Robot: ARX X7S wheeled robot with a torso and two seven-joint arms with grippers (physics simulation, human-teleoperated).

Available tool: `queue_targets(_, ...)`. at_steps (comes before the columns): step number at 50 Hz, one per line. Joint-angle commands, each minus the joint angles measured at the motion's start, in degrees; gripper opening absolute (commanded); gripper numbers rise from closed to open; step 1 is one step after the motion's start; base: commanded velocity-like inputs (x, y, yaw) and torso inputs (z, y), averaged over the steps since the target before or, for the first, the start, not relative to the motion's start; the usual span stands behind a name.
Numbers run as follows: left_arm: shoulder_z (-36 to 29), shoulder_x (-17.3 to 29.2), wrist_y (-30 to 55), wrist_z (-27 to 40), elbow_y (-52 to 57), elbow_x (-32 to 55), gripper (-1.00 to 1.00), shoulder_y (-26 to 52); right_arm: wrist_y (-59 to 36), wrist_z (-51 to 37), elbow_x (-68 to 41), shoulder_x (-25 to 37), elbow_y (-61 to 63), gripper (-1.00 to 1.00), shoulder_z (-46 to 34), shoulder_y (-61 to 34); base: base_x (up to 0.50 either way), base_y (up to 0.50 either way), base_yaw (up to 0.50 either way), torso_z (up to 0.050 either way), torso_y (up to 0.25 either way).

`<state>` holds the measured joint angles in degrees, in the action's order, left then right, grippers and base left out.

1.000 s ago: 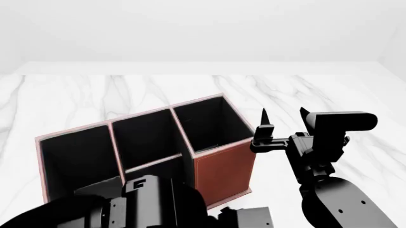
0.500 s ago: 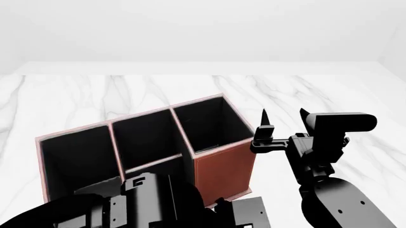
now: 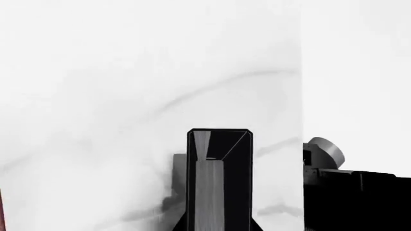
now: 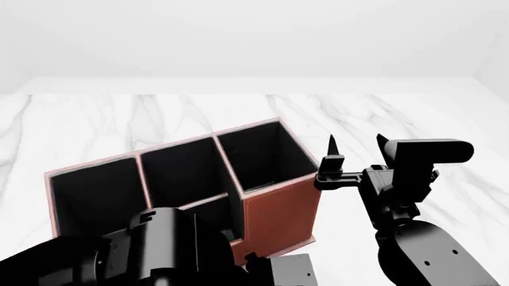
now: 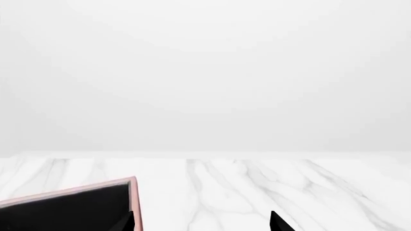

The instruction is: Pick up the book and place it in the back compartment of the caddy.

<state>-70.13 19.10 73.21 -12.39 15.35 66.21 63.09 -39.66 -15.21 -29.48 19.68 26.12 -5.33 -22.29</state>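
book axis: in the left wrist view the book (image 3: pixel 220 183) runs lengthwise straight away from the camera. Black cover outside, with a pale strip down the middle that looks like the page edge. The far end is squared off with clipped corners.
book spot: over the marble counter (image 4: pixel 397 113), near its edge. There's a soft shadow beside it, so it looks lifted off the surface. In the head view only a dark slab corner shows at the bottom edge, just in front of the caddy (image 4: pixel 278 214) and outside it.
book vs left gripper: it sits right where the fingers would reach out, and their tips show on both sides of it. Just the fingertips in sight at the bottom edge, and it reads as grasping the book.
left arm (image 4: pixel 151 250): a big black bulk low in the head view, overlapping the caddy's near side.
right gripper (image 4: pixel 356 146): released and holding nothing, tips pointing up. It's just right of the caddy's right-end compartment, not touching it.
caddy: red-brown wall with pale rims and black inside. It's angled, with the right end farther back.
view differences: only the left wrist shows the book's length. Only the head shows the whole caddy. The right wrist catches just one caddy corner and bare counter beyond.
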Motion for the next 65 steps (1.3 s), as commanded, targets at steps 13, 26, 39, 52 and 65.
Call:
queue_targets(13, 12.43, 10.47, 9.96, 18.17, 7.92, 24.24, -1.0, 10.92, -0.33, -0.57, -0.16, 0.03, -0.19, 1.0, -0.97, -0.95, 0.0, 0.0, 0.0, 0.0, 0.0)
queue_targets(26, 17.77, 15.04, 10.0, 20.5, 3.53, 30.59, -1.0, 22.66, -0.72, -1.03, -0.49, 0.28, 0.07, 1.0, -0.99, -1.26, 0.0, 0.0, 0.0, 0.0, 0.0)
queue_targets(39, 15.6, 17.43, 11.69, 28.73, 0.29, 40.72, -1.0, 32.8, -0.82, -1.36, -0.75, 0.52, 0.17, 1.0, -0.95, -1.58, 0.0, 0.0, 0.0, 0.0, 0.001)
queue_targets(52, 11.11, 20.58, 11.15, 35.86, -2.72, 51.98, -1.0, 42.22, -0.63, -1.61, -1.01, 0.69, 0.1, 1.0, -0.82, -1.56, 0.0, 0.0, 0.0, 0.0, 0.001)
queue_targets(65, 11.0, 21.8, 12.7, 33.34, -6.71, 48.08, -1.0, 45.82, -0.43, -1.81, -0.95, 0.6, -0.37, 1.0, -1.33, -1.87, 0.0, 0.0, 0.0, 0.0, 0.002)
